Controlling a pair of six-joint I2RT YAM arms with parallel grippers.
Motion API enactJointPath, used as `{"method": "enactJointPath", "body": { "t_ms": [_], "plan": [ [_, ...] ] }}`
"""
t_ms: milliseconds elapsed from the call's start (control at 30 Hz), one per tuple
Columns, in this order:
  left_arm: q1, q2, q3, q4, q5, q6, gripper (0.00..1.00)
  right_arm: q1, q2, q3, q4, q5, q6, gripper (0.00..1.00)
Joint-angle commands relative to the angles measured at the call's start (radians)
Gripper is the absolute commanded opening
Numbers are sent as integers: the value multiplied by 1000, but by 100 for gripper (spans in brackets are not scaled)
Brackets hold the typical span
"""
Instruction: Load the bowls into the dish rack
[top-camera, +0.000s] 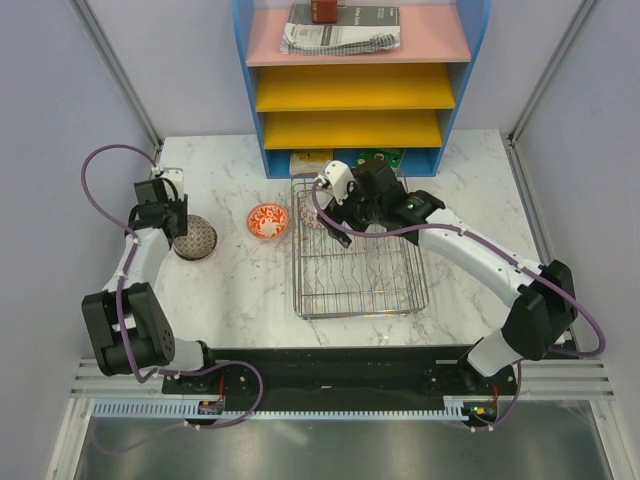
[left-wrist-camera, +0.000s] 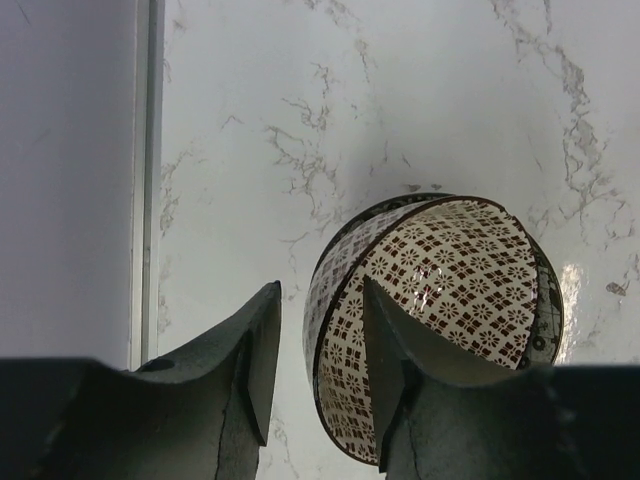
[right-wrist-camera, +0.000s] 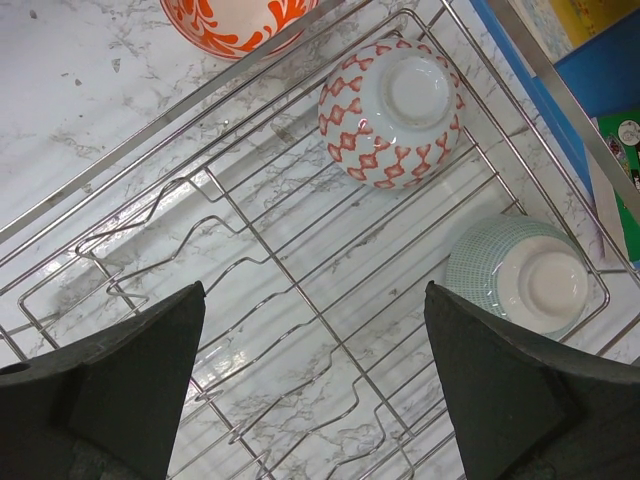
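A grey-brown patterned bowl (top-camera: 195, 240) (left-wrist-camera: 450, 300) stands on the marble table at the left. My left gripper (top-camera: 177, 224) (left-wrist-camera: 320, 290) straddles its near rim, one finger inside and one outside. A gap shows between the outer finger and the wall, so it is open. The dish rack (top-camera: 300, 290) (right-wrist-camera: 200, 100) holds a white bowl with red diamonds (right-wrist-camera: 392, 112) and a pale green bowl (right-wrist-camera: 520, 272), both upside down at its far end. A red-orange bowl (top-camera: 267, 221) (right-wrist-camera: 240, 20) sits left of the rack. My right gripper (top-camera: 345, 215) (right-wrist-camera: 314, 290) hangs open over the rack, empty.
A blue-framed shelf unit (top-camera: 350, 90) with yellow and pink trays stands at the back, right behind the rack. Papers lie on its pink top. A green item (top-camera: 380, 157) sits at its foot. A grey wall (left-wrist-camera: 60, 180) runs close to the left of the patterned bowl.
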Motion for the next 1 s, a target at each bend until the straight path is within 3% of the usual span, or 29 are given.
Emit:
{"method": "enactJointPath", "body": {
  "t_ms": [0, 233, 533, 733, 967],
  "plan": [
    [-10, 19, -15, 37, -31, 40, 44, -3, -53, -11, 8, -22, 21, 98],
    [-20, 29, -21, 39, -43, 41, 20, -3, -75, -23, 6, -23, 23, 98],
    [-27, 18, -14, 34, -62, 43, 2, -4, -75, -23, 6, -23, 25, 98],
    [-27, 7, 31, 2, -57, 32, 2, -3, -72, -14, 6, -23, 32, 98],
    [-27, -71, 101, -90, 55, -6, 2, -3, -63, 40, -12, -58, 55, 98]
  ]
}}
